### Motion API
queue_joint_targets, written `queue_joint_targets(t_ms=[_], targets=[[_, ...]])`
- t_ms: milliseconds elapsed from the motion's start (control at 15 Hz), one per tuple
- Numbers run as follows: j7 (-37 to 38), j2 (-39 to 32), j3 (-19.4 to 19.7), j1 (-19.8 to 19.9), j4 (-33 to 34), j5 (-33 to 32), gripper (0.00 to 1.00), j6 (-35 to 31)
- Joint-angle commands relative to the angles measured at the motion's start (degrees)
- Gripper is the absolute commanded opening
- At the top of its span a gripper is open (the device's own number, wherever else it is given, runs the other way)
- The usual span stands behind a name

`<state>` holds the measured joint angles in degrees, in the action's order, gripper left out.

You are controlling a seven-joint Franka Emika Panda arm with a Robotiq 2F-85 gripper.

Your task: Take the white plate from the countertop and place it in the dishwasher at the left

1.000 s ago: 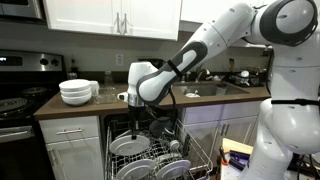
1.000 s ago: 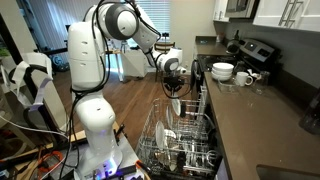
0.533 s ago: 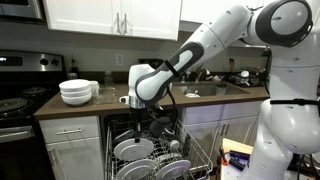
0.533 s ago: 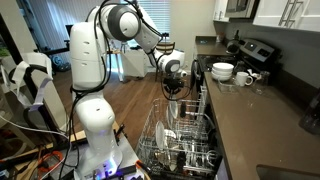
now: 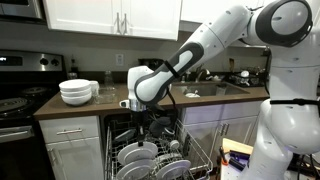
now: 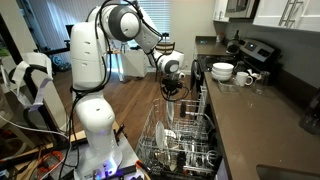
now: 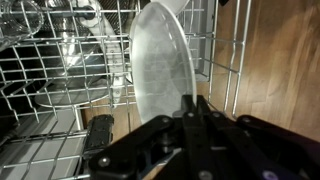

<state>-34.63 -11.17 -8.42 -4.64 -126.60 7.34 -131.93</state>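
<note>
The white plate (image 7: 160, 60) stands on edge among the tines of the dishwasher's pulled-out lower rack (image 7: 50, 100). My gripper (image 7: 195, 108) is shut on the plate's rim and holds it upright. In an exterior view the gripper (image 5: 140, 122) reaches down from the countertop edge, with the plate (image 5: 137, 153) at the left side of the rack (image 5: 195, 160). It also shows in an exterior view (image 6: 171, 90), with the plate (image 6: 169, 112) low inside the rack (image 6: 185, 145).
Other plates (image 5: 165, 168) and glasses (image 7: 30, 20) stand in the rack. Stacked white bowls (image 5: 77, 91) sit on the countertop (image 5: 110, 103) next to the stove (image 5: 15, 100); they also show by mugs (image 6: 223, 71). The robot base (image 6: 95, 130) stands beside the open dishwasher.
My gripper has moved down with the plate, which now sits lower between the rack's tines.
</note>
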Motion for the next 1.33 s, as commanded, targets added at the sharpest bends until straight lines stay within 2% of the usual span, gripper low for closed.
queue_joint_targets(t_ms=[0, 333, 800, 1267], targets=[[-2.5, -1.2, -0.7, 0.4, 1.7, -1.5, 0.02, 1.7], [-4.0, -4.1, -0.4, 0.7, 2.5, -5.4, 0.02, 0.6], [-7.2, -7.8, -0.5, 2.2, 5.1, -4.8, 0.02, 0.1], [-2.2, -5.1, 0.2, 0.2, 4.2, -9.3, 0.02, 1.0]])
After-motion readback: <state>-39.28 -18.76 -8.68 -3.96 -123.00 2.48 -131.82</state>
